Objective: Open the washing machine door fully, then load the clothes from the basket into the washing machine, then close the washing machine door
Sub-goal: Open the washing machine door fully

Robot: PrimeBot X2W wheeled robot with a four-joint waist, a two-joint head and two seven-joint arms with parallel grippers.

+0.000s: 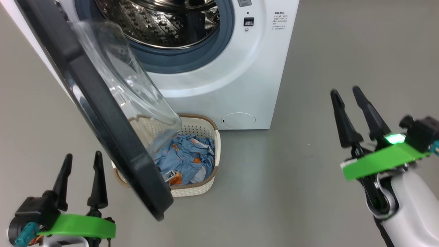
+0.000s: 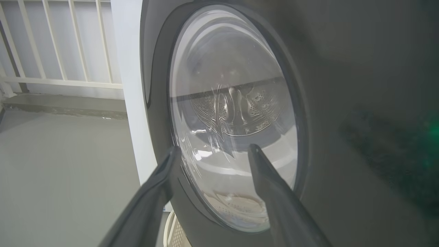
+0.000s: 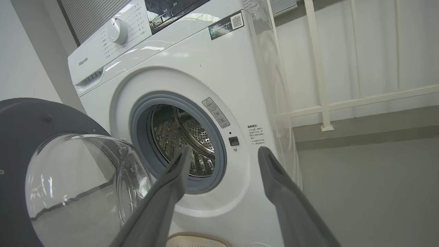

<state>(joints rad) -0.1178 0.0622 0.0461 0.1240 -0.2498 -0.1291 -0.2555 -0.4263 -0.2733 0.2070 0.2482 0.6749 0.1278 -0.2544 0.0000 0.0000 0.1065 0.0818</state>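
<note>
- The left gripper (image 1: 84,154) is hovering low at the robot's left, with its two dark fingers standing apart and nothing between them.
- In the left wrist view those fingers are pointing at the outer face of the washing machine door (image 1: 103,113), close to it but not touching it.
- The right gripper (image 1: 345,90) is hanging over bare grey floor (image 1: 291,178) at the robot's right, well apart from the machine. Its fingers are also spread wide and are gripping nothing.
- In the right wrist view they are aiming toward the open drum mouth.
- The door is standing swung out on its left-side hinge, leaving the opening uncovered. Its glossy black ring is reaching toward the robot, and its clear glass bowl (image 1: 130,85) is bulging toward the machine's side.
- The basket (image 1: 217,137) is sitting on the floor just in front of the washing machine's bottom edge. In the head view the door is hiding its left part.
- The clothes (image 1: 187,157) are lying crumpled inside the basket, light blue with orange figures, bunched toward its right wall.
- The washing machine (image 1: 219,79) is standing behind the basket, with its steel drum (image 1: 161,20) showing inside the grey-blue rubber ring (image 1: 192,58).
- A small round flap (image 1: 237,120) is sitting near the lower right corner of its front.
- A white railing (image 2: 68,41) is running along the wall beyond.
</note>
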